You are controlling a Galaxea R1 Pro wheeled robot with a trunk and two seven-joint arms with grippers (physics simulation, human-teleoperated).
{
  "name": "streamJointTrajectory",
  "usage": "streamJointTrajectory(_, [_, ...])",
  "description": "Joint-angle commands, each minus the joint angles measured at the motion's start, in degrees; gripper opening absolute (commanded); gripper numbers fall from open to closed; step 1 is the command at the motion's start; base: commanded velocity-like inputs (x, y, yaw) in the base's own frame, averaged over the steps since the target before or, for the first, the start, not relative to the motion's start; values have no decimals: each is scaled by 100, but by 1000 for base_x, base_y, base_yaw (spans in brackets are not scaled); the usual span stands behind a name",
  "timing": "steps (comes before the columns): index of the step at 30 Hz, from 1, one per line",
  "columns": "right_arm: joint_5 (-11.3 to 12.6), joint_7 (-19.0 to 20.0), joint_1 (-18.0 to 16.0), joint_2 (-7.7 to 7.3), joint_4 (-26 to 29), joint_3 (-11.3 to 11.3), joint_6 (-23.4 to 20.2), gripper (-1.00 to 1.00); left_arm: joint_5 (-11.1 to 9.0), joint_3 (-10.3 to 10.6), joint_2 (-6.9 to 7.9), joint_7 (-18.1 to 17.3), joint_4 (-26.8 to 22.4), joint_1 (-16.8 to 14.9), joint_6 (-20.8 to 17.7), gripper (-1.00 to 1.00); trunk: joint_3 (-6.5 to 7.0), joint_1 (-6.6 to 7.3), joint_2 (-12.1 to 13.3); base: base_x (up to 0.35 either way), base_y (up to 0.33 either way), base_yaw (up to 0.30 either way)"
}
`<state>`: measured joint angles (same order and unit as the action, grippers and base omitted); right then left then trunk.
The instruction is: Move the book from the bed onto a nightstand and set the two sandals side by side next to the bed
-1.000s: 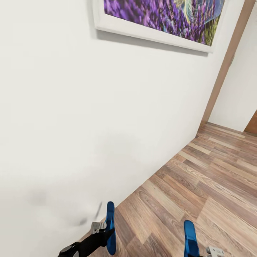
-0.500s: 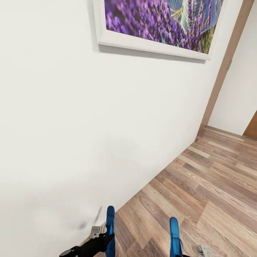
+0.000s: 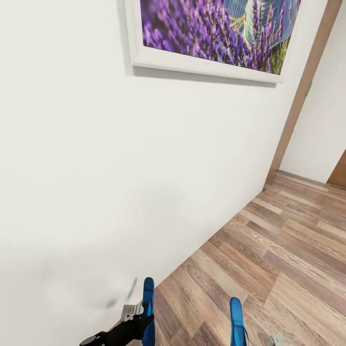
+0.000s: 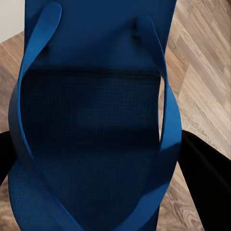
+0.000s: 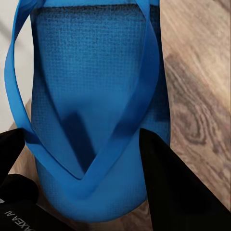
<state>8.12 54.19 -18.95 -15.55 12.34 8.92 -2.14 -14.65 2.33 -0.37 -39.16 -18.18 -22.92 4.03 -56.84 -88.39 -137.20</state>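
Two bright blue sandals stand on edge at the bottom of the head view, above the plank floor. My left gripper [image 3: 138, 317] is shut on the left sandal [image 3: 148, 305]. In the left wrist view that sandal [image 4: 91, 120] lies between the black fingers [image 4: 204, 187] with its straps facing the camera. The right sandal [image 3: 236, 319] sticks up beside it, and the right gripper [image 3: 273, 341] barely shows at the frame's bottom edge. The right wrist view has this sandal [image 5: 91, 96] clamped between the dark fingers [image 5: 168, 187]. The book, the bed and the nightstand are out of view.
A white wall [image 3: 96, 168] stands close ahead and to the left, with a framed purple flower picture [image 3: 211, 33] hung high. Brown plank floor [image 3: 278, 250] runs to the right toward a tan wood panel [image 3: 300, 101] and another white wall.
The head view has tilted up a little, showing more of the picture. The right sandal has shifted left, closer to the left one, and the right gripper has sunk toward the frame's bottom edge.
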Motion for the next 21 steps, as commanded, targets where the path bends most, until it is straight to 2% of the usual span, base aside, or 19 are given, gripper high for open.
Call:
streamJointTrajectory(1, [34, 32, -3, -1, -10, 7, -32, -100, -16, 23, 2, -4, 7, -3, 42, -100, -5, 1, -2, 0, 0, 0])
streamJointTrajectory(21, [32, 21, -3, -1, -21, 5, -32, -100, -21, 23, 1, -4, 14, -2, 45, -100, -5, 1, -2, -7, 0, 0])
